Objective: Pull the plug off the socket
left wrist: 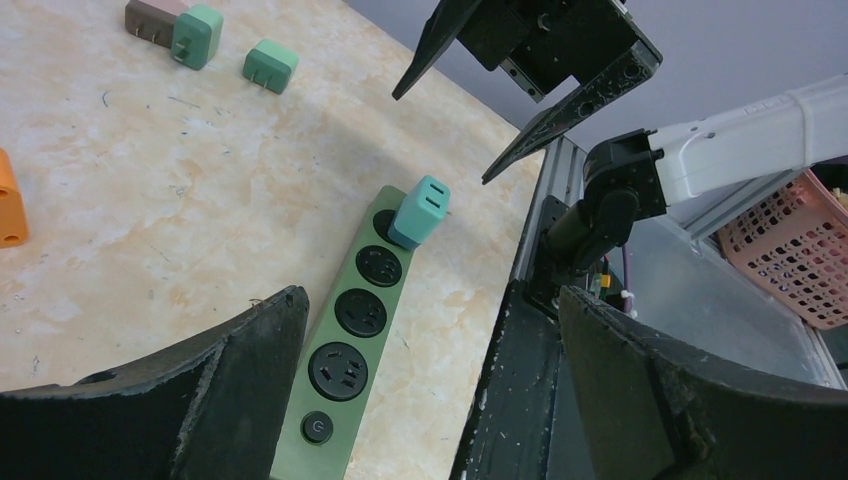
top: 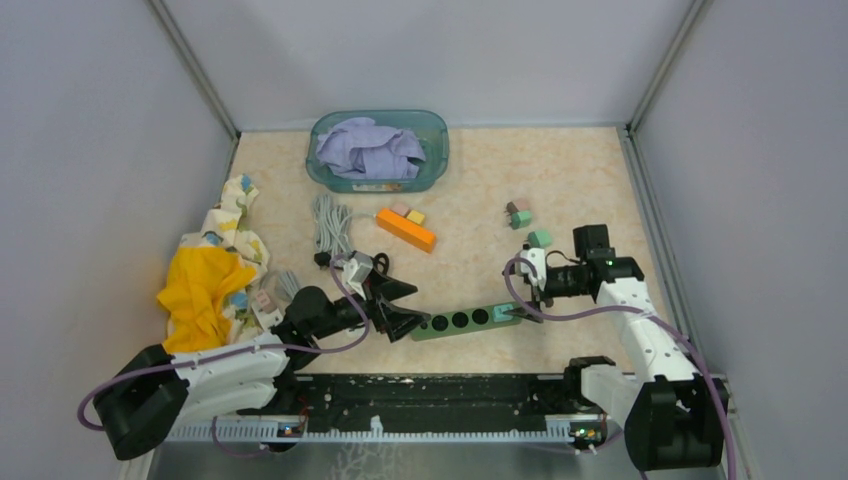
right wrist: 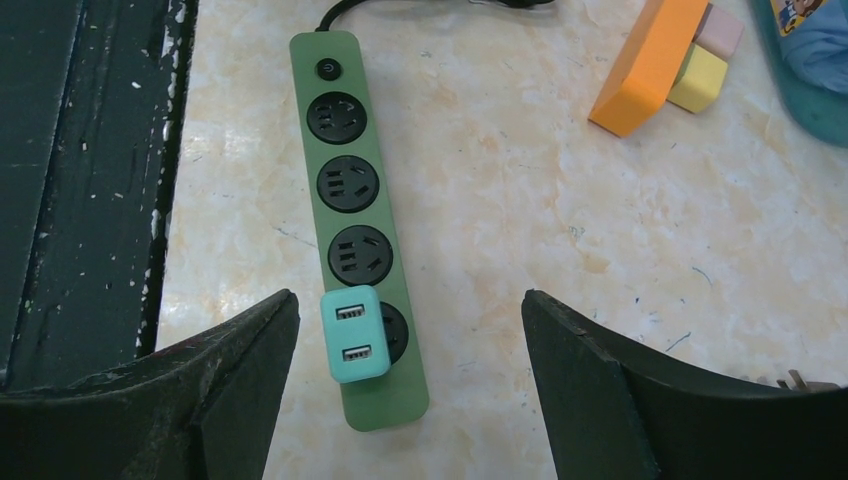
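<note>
The only marks I can make out are symbols: a power sign on the round button [left wrist: 316, 427] at the left end of the green power strip [top: 465, 320], and two USB slots on top of the teal plug [right wrist: 355, 335]. The sticker [top: 378, 185] on the front of the teal bin [top: 435, 160] is too small to read.

My left claw [top: 404, 308] is spread wide at the strip's switch end and grips nothing. The plug stands in the last socket [right wrist: 397, 333] at the strip's right end, with three free sockets to its left. My right claw [right wrist: 408, 300] hangs over that end with its fingers apart, one on each side of the plug and not closed on it.

At far left a yellow cloth [top: 200, 290] lies on a patterned cloth [top: 232, 215]. A coil of grey cable [top: 330, 225] sits behind the left claw. Right of it is an orange block [top: 405, 230], with a pink cube [top: 400, 209] and a yellow cube [top: 416, 217] against it. Further right, a brown charger [top: 513, 206] touches a green charger [top: 522, 220], and a second green one [top: 539, 238] lies near them, just behind the right claw. A black rail [top: 440, 400] runs along the near edge of the surface [top: 480, 170], close beside the strip.

The bin at the back holds a crumpled lavender cloth [top: 370, 150]. A pink basket [left wrist: 790, 250] shows beyond the rail, and I cannot see what it holds.
</note>
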Action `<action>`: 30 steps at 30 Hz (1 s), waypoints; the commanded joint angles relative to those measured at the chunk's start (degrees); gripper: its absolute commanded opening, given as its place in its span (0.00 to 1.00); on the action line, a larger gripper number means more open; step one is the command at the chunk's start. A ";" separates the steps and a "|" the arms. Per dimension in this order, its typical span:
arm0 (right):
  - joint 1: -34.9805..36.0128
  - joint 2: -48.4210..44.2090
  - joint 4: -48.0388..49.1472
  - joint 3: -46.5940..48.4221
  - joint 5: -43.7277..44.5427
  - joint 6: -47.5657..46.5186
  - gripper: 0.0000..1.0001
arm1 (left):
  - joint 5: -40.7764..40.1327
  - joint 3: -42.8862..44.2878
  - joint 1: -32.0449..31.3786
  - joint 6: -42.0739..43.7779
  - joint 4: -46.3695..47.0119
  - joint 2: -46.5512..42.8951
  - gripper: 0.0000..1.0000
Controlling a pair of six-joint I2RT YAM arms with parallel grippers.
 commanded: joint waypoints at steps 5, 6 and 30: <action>0.33 -0.50 0.14 -0.99 -1.48 -2.29 0.83 | -0.69 0.05 0.10 0.11 3.15 0.66 1.00; 0.41 -0.42 0.08 -1.01 -1.47 -2.43 0.83 | -0.84 0.04 0.09 0.11 3.19 0.82 1.00; 9.87 5.96 3.40 -3.31 11.56 -3.36 0.55 | -1.69 -1.68 0.15 -0.25 5.45 2.53 1.00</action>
